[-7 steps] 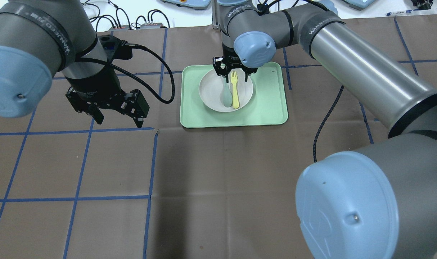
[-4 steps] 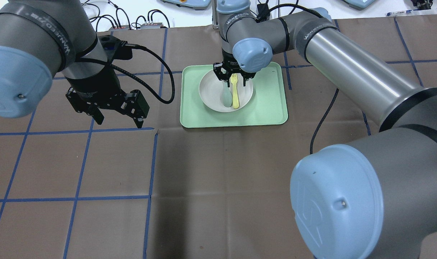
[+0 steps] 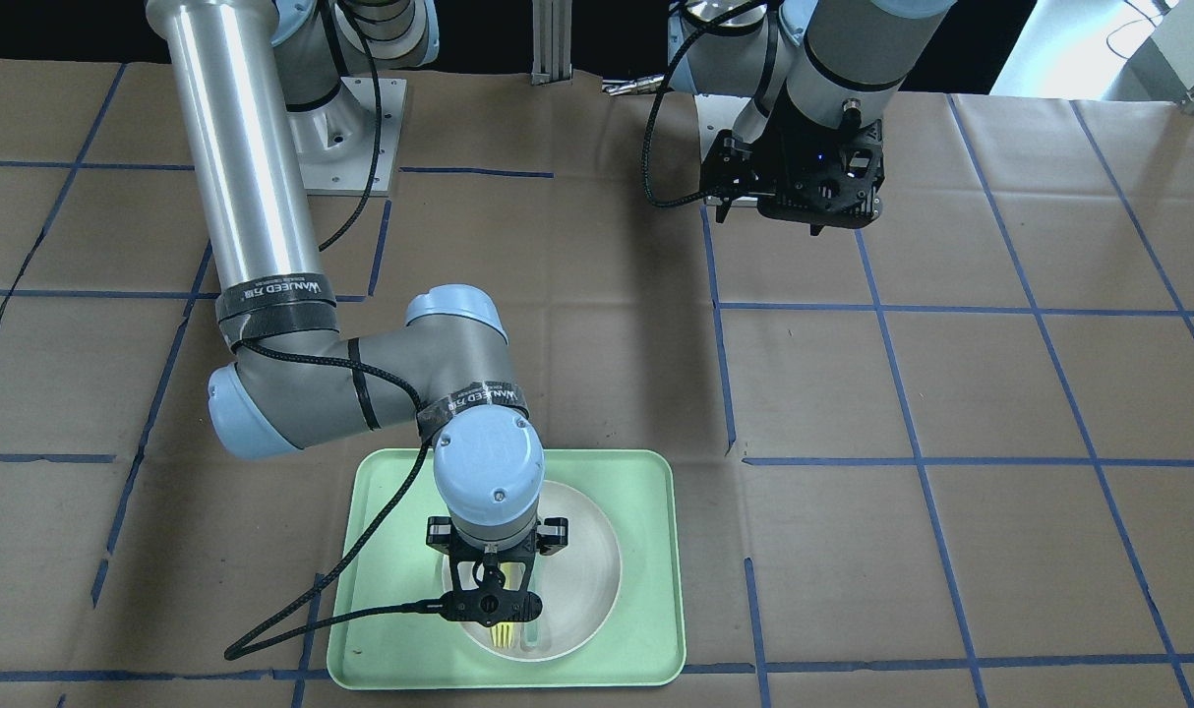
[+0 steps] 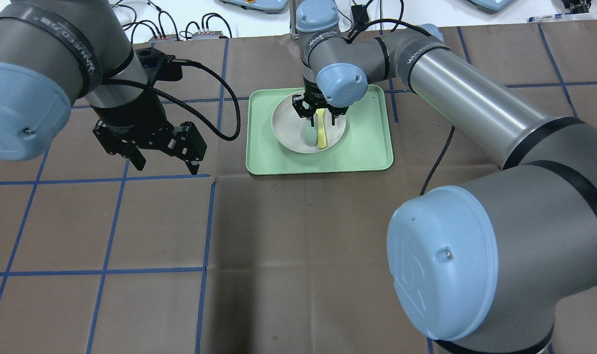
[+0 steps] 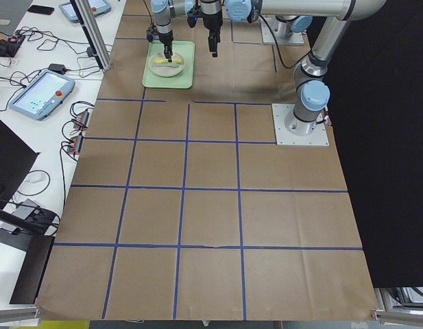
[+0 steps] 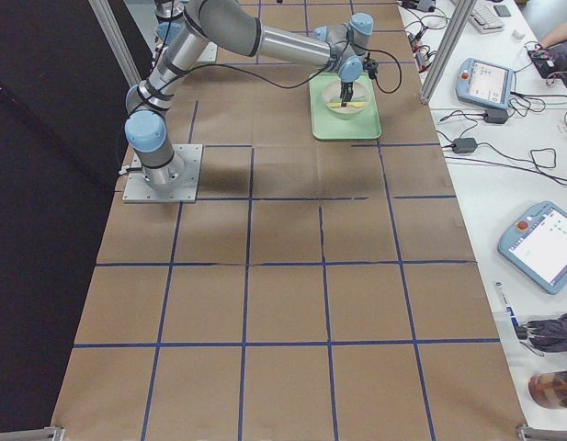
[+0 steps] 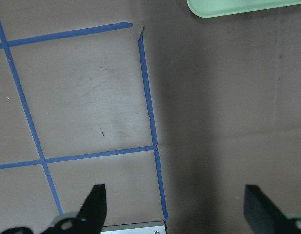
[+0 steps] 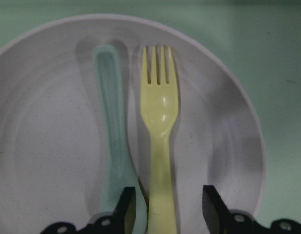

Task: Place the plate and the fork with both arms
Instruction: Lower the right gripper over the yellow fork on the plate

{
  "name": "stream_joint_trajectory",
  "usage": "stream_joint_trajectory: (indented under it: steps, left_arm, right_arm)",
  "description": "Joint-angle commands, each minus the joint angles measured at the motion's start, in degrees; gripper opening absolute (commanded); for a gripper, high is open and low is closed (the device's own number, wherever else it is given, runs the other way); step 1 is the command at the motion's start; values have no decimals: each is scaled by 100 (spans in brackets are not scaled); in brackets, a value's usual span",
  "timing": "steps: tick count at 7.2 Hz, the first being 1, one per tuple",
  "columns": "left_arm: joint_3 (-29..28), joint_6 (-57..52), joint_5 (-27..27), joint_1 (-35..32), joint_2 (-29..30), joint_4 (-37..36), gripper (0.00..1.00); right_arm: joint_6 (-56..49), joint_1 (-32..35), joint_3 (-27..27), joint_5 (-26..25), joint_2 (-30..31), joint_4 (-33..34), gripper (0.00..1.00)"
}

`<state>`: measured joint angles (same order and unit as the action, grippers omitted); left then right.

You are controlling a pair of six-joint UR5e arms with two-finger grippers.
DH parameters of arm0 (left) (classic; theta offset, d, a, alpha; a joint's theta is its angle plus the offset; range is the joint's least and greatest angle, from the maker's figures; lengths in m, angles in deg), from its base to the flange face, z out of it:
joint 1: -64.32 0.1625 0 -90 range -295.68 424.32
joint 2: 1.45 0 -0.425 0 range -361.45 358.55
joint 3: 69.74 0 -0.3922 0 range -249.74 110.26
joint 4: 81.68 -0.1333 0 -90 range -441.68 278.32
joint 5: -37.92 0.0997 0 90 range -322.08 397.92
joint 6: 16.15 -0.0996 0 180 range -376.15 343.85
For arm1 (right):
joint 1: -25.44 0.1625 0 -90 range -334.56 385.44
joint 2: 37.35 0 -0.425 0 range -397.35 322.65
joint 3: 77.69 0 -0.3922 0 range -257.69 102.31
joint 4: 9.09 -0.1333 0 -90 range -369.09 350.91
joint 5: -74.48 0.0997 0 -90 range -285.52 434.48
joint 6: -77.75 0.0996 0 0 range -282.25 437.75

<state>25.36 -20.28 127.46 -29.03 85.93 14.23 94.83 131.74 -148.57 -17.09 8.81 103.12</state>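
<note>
The off-white plate [image 4: 288, 130] sits in the mint-green tray [image 4: 367, 147]. The pale-yellow fork [image 8: 160, 126] lies in the plate next to a grey-green spoon [image 8: 113, 131], tines toward the far side. My right gripper [image 4: 318, 115] is low over the plate, open, its fingers [image 8: 211, 207] on either side of the fork's handle and apart from it. In the front view the gripper [image 3: 489, 605] hides most of the fork; only the tines [image 3: 504, 637] show. My left gripper [image 4: 163, 160] hangs open and empty above the paper, left of the tray.
Brown paper with blue tape lines covers the table [image 4: 279, 246]. The left wrist view shows bare paper and the tray's edge [image 7: 238, 7] at the top. The right arm's cable [image 4: 438, 157] trails beside the tray. Cables and pendants lie beyond the far table edge.
My right gripper has come down toward the plate and now straddles the fork's handle; the plate lies in its shadow. The left arm has hardly moved.
</note>
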Motion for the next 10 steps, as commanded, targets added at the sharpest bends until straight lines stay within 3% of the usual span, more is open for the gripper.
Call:
stream_joint_trajectory:
  steps: [1,5,7,10]
  left_arm:
    - [0,0,-16,0,-1,-2,100]
    - [-17,9,-7,9,-1,-55,100]
    - [0,26,-25,9,59,-807,100]
    - [0,17,1,0,7,-820,100]
  right_arm:
    - [32,-21,-4,-1,-54,55,57]
    - [32,-38,-4,-10,-133,143,57]
    - [23,-21,-4,-10,-133,143,57]
    - [-56,-47,-13,-19,-133,143,57]
